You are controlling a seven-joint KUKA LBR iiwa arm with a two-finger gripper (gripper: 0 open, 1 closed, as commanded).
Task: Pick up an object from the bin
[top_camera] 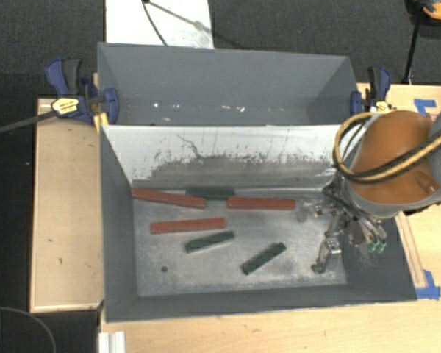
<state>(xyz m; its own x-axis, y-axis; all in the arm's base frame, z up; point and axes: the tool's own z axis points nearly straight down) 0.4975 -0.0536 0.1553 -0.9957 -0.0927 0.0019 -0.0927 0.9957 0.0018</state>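
Item: gripper (325,259), lower right of the bin (220,87), low over bare floor. We see nothing in its hold and cannot tell whether it is released or clenched.

Nearest piece: dark green bar (263,258), lower centre of the frame, left of the gripper and apart from it. Its long axis slants up toward the right, the raised end closer to the gripper.

Also: red bar (261,204), up and left of the gripper, lying level.

We judge the green bar the likelier pick. Four other bars (187,226) lie farther left.

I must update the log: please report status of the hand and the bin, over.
Hand low at bin's right end in view. Nearest thing: dark green bar, toward view's left, apart. Nothing lies between.
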